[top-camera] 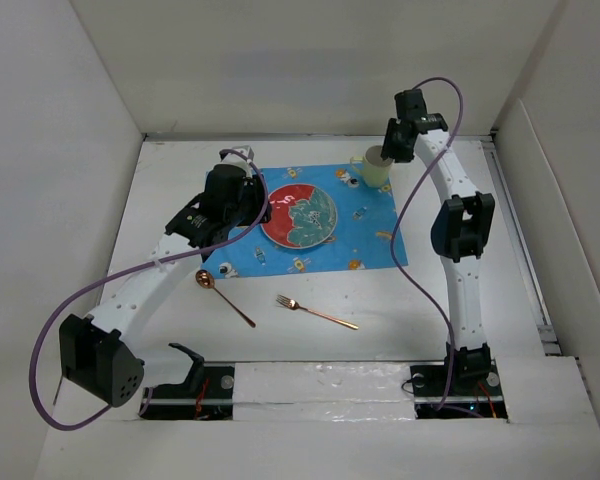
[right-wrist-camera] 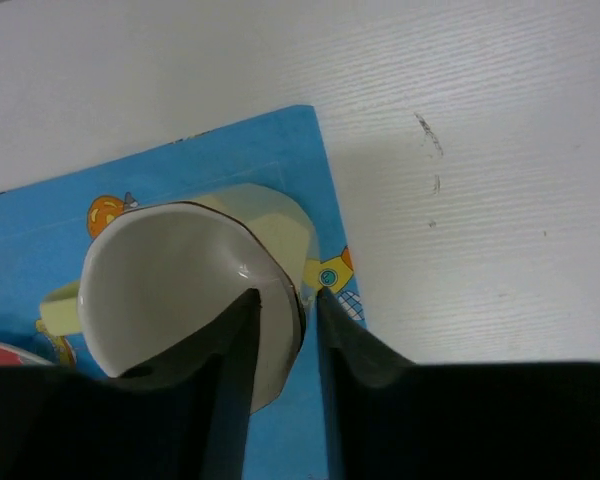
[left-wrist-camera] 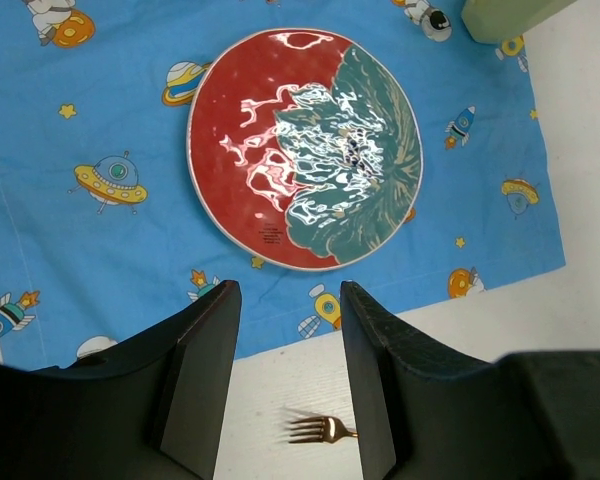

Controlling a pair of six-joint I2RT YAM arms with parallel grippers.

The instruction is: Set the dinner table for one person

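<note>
- Right claw [right-wrist-camera: 285, 300] at the far right corner of the blue cloth [top-camera: 370, 240], straddling the rim of the pale cup [right-wrist-camera: 170, 290]: one finger inside, one outside, the wall between them.
- Not clamped on that wall, just loosened; a gap beside the outer finger.
- Cup upright on the cloth corner, beyond and to the right of the plate [top-camera: 298, 215], handle turned leftward.
- Left claw [left-wrist-camera: 285, 295] released and empty, fingers spread, hanging over the near edge of the cloth with the plate just ahead.
- Dinner table [top-camera: 400, 300] white beneath everything, carrying the cloth at its middle and the cutlery nearer the arm bases.
- Fork [top-camera: 315, 312] on bare table, off the cloth on the near side; tines peeking between the left fingers at the bottom of the left wrist view, so lying back towards the bases from that claw.
- Fork's long axis slanted: tines far-left, handle near-right, aimed roughly at the right base.
- Spoon [top-camera: 225, 296] also off the cloth, roughly parallel to the fork, bowl far-left, beside the left forearm.
- Judged nearer to both pieces: the left claw; right claw well apart at the far corner.
- Likely needed: a draw back towards the bases and a wrist turn to set the jaws across the slanted handle.
</note>
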